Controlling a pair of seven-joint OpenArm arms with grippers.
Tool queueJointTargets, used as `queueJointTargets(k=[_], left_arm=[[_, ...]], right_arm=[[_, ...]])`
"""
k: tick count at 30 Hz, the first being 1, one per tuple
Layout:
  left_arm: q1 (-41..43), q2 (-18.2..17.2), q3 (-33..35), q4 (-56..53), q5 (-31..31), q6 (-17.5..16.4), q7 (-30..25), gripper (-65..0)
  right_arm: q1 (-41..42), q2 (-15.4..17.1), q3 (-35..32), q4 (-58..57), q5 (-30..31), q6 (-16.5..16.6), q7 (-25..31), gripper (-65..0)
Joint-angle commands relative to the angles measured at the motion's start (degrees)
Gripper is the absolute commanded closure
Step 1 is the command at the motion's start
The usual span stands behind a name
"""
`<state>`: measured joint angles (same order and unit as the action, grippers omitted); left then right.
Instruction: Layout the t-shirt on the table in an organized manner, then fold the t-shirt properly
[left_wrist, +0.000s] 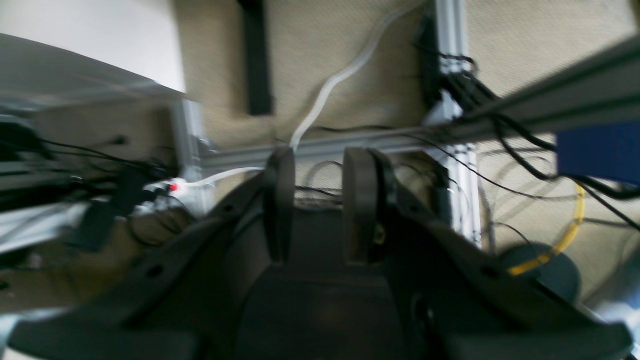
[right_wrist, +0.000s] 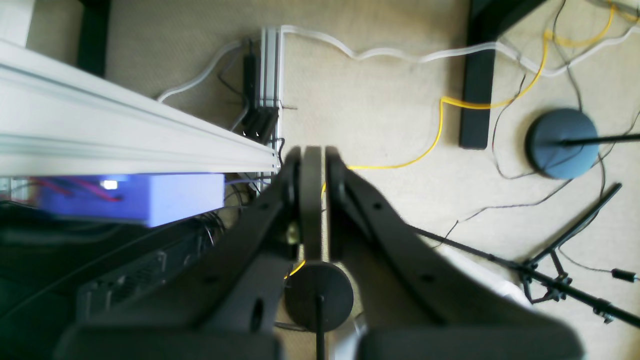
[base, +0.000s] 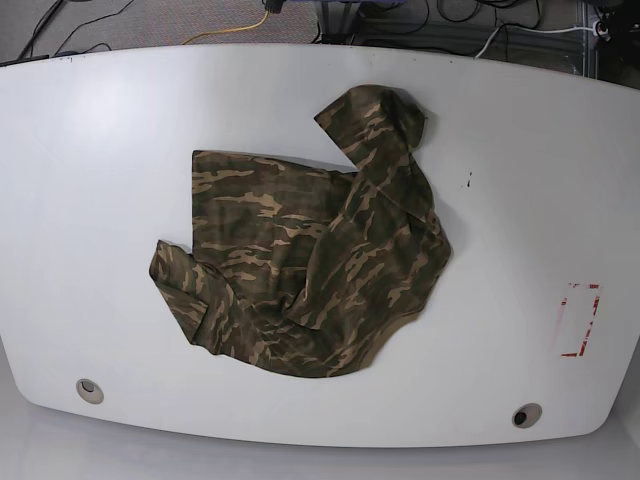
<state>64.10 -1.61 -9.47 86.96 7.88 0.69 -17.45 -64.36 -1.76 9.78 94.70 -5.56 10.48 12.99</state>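
Note:
The camouflage t-shirt (base: 310, 260) lies crumpled near the middle of the white table (base: 100, 150), with one part folded over toward the far side and a sleeve sticking out at the near left. Neither arm shows in the base view. In the left wrist view my left gripper (left_wrist: 320, 165) is mostly closed, its fingers slightly apart with nothing between them, over the floor. My right gripper (right_wrist: 312, 150) is shut on nothing, also over the floor. Neither wrist view shows the t-shirt.
A red rectangular outline (base: 578, 320) marks the table's right side. Two round holes (base: 89, 389) (base: 525, 414) sit near the front edge. Under the grippers are an aluminium frame (right_wrist: 100, 135), a blue box (right_wrist: 150, 200), cables and round stand bases (right_wrist: 562, 142).

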Motion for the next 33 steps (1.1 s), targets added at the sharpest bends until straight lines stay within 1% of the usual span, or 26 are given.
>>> queueJointTargets(k=[1,3,8,11,13,17,24,26,29,33], left_arm=[[2.3,-0.1,-0.5,2.8,0.0,0.2,-1.2,-14.0],[3.5,-0.1,-1.1,5.4,0.0,0.1,-1.2,-14.0],[6.5,-0.7,-1.2,11.6,-0.1,0.1,-1.3,-14.0],[7.7,-2.1,-0.8,15.0,-0.1,0.1,-1.3,-14.0],[8.1,-2.3,-0.2,16.8,-0.2,0.1,-1.3,-14.0],[8.6,-2.3,-0.2,20.1,-1.9,0.1,-1.3,-14.0],[8.0,-4.9,-0.2,23.1,-7.2,0.1,-1.3,-14.2],[7.5,-5.1,-0.2,23.7,-8.2,0.1,-1.3,-14.2],[6.5,-5.2,-0.2,24.1,-8.9,0.1,-1.4,-14.2],[5.0,-5.1,-1.6,24.3,-9.0,0.1,-1.5,-14.2]], right_arm=[[-2.8,-0.2,0.2,2.9,1.4,0.1,1.0,-0.5],[-4.3,-0.9,0.3,5.2,3.6,0.1,0.9,-0.5],[-8.7,-1.0,0.3,11.5,6.6,0.1,0.9,-0.5],[-10.3,-1.0,0.3,14.3,6.9,0.2,0.9,-0.5],[-10.6,-1.0,0.3,15.6,7.0,0.2,0.9,-0.5],[-10.6,-1.0,0.5,17.3,7.0,0.1,0.9,-0.5],[-8.3,-1.0,2.9,20.2,7.1,0.1,1.1,-0.5],[-7.8,-1.0,3.2,20.6,7.1,0.1,1.1,-0.5],[-6.9,-1.0,4.4,21.0,7.1,0.2,1.4,-0.5],[-3.7,-0.7,5.0,21.0,7.1,0.2,1.3,-0.6]])
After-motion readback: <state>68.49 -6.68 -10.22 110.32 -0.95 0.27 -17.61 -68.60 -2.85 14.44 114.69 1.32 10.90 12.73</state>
